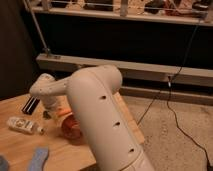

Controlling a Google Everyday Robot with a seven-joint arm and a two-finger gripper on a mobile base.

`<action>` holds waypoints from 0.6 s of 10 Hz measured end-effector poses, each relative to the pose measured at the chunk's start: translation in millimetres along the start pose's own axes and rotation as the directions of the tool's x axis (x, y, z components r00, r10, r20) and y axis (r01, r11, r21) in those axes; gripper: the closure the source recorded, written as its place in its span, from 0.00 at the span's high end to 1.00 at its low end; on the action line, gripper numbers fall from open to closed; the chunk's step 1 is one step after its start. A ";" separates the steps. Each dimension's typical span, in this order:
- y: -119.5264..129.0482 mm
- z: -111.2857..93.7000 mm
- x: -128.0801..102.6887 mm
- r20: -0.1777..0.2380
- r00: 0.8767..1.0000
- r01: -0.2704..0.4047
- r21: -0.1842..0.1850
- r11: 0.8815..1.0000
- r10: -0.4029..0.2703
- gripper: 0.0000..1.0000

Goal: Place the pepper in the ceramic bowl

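The gripper (50,111) hangs low over the desk (65,156), near the far edge. It is partly open and closing; whether it holds anything cannot be told. The pepper (63,112) shows as an orange patch just beside the gripper, at the far rim of the bowl (71,129); its long axis is unclear. The bowl lies nearward of the gripper. The bottle (22,125) lies apart from the bowl.

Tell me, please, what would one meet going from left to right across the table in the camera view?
White plastic bottle lying down → gripper, low over the wooden table → glossy reddish-orange ceramic bowl → bulky cream robot arm.
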 end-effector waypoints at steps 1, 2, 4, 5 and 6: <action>0.8 1.7 2.7 -0.005 1.000 -0.002 -0.013 1.000 0.002 0.18; 1.6 2.0 5.3 -0.010 1.000 -0.004 -0.024 1.000 0.004 0.08; -0.5 -8.5 9.2 -0.013 1.000 -0.011 -0.027 1.000 0.011 0.00; -5.7 -26.2 9.6 0.002 1.000 -0.018 -0.010 1.000 0.018 0.00; -8.8 -40.0 11.4 0.014 1.000 -0.025 0.003 1.000 0.025 0.00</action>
